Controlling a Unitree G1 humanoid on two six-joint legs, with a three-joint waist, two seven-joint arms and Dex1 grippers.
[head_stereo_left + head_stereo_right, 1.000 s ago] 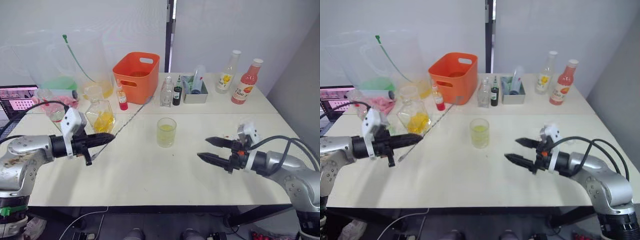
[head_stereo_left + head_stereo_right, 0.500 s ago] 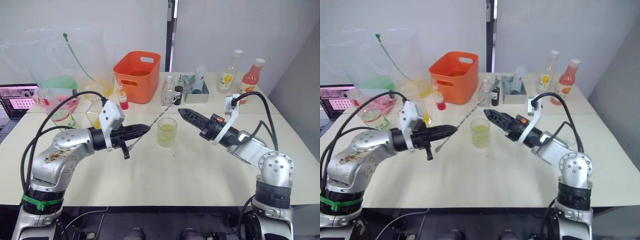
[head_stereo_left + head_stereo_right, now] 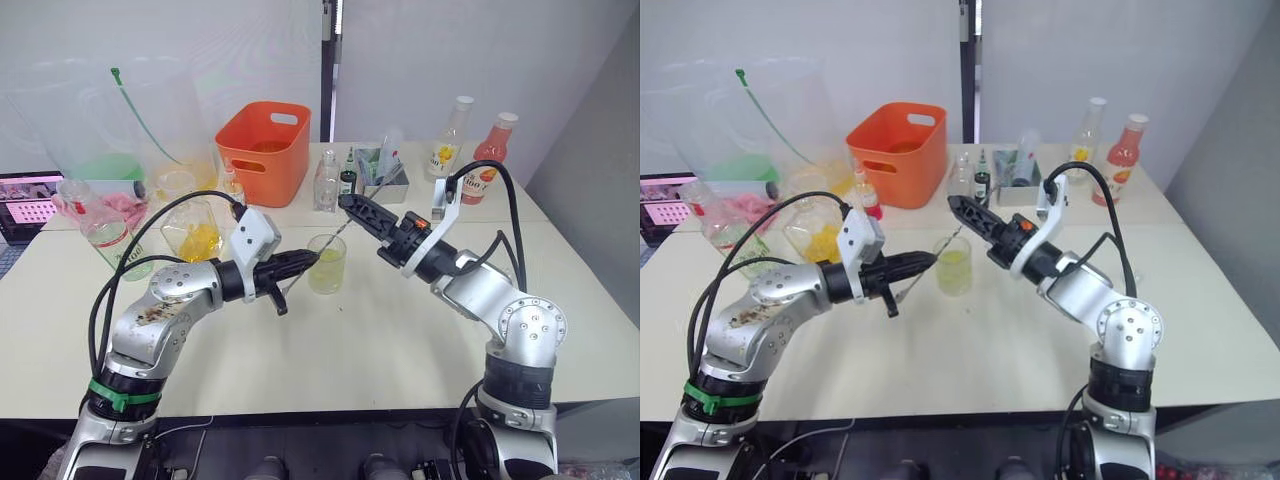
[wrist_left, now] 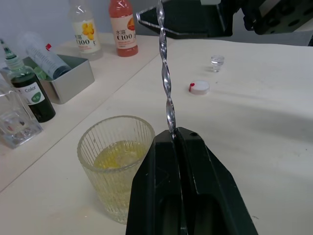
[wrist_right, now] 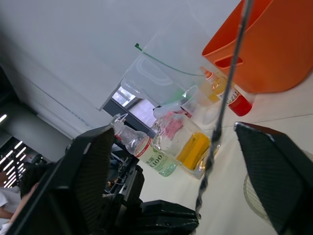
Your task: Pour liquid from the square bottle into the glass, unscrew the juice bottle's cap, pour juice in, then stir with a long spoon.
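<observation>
Nearest to me, my left gripper [image 3: 303,261] is clamped tight on the long spoon [image 4: 165,78], fingers pressed together around its twisted stem, and the stem runs up and away from the fingertips toward the right arm. The glass [image 3: 327,263] stands just beyond those fingertips, close beside them, with pale yellow liquid in its lower part. Over the glass, my right gripper [image 3: 352,206] hangs with its fingers spread wide, the spoon's stem passing between them without either finger touching it as far as I can see. Further left, the square bottle [image 3: 194,229] sits on the table [image 3: 350,340], and the juice bottle [image 3: 105,235] stands left of it.
</observation>
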